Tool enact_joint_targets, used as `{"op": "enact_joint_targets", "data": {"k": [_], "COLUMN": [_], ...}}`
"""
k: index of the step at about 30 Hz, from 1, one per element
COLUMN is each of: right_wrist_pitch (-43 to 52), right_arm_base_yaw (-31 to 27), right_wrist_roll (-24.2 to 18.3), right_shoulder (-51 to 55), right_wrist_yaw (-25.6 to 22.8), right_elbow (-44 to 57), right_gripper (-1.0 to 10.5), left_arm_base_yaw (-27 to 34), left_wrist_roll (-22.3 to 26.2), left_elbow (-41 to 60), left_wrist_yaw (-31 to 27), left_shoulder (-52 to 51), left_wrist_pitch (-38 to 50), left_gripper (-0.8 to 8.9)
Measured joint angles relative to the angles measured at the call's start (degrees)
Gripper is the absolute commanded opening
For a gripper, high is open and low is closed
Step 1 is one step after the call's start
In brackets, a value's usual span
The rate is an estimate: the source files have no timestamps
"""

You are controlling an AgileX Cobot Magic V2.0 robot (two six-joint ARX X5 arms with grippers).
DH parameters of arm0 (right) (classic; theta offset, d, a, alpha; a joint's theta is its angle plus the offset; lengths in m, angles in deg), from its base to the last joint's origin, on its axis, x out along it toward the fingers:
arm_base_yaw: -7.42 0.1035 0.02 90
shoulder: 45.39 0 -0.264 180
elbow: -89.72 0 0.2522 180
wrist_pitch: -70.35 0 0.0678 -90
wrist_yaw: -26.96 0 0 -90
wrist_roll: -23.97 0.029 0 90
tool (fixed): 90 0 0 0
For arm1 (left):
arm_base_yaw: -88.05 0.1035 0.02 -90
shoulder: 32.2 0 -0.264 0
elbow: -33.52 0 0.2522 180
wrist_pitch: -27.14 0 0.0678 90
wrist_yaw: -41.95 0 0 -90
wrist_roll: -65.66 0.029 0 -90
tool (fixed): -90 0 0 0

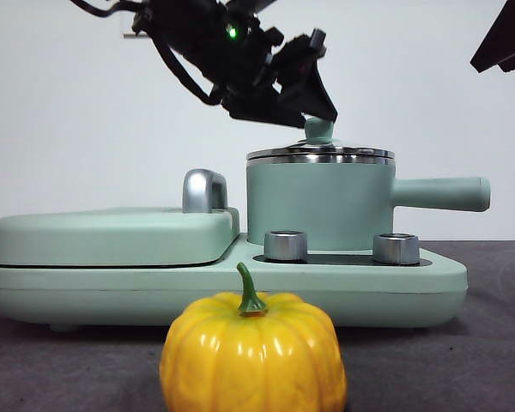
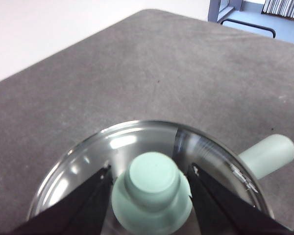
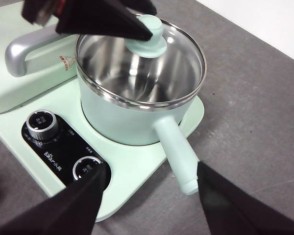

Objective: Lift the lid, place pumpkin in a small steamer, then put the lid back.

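Note:
The small steamer (image 1: 319,206) stands on the right of the appliance base, with its long handle (image 1: 442,194) pointing right. The glass lid (image 1: 322,155) rests on its rim. My left gripper (image 1: 316,110) reaches down from the upper left, and its jaws are half open on both sides of the lid's mint-green knob (image 2: 154,178). The right wrist view shows the steamer (image 3: 132,120), the lid (image 3: 183,63) and the left gripper's jaws at the knob. The pumpkin (image 1: 253,356) sits on the table in front of the base. My right gripper (image 3: 151,169) is open and empty, high above the steamer's handle.
The wide mint-green appliance base (image 1: 429,279) carries two metal knobs (image 1: 285,245) and a flat griddle cover (image 1: 103,233) with a steel handle (image 1: 204,190) on its left. The dark grey table (image 2: 176,63) extends beyond the pot. The right arm shows as a black tip (image 1: 502,39).

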Motion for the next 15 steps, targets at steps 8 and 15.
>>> {"op": "enact_joint_targets", "data": {"k": [8,15], "right_wrist_pitch": [0.0,0.0], "right_arm_base_yaw": [0.0,0.0], "right_wrist_roll": [0.0,0.0], "right_shoulder": [0.0,0.0], "right_wrist_yaw": [0.0,0.0], "right_elbow": [0.0,0.0], "right_gripper": [3.0,3.0], "left_arm_base_yaw": [0.0,-0.1], "left_wrist_roll": [0.0,-0.2], "left_elbow": [0.0,0.0], "left_wrist_yaw": [0.0,0.0], "left_shoulder": [1.2,2.2], "left_wrist_pitch": [1.0,1.4], "left_gripper": [2.54,1.82]}}
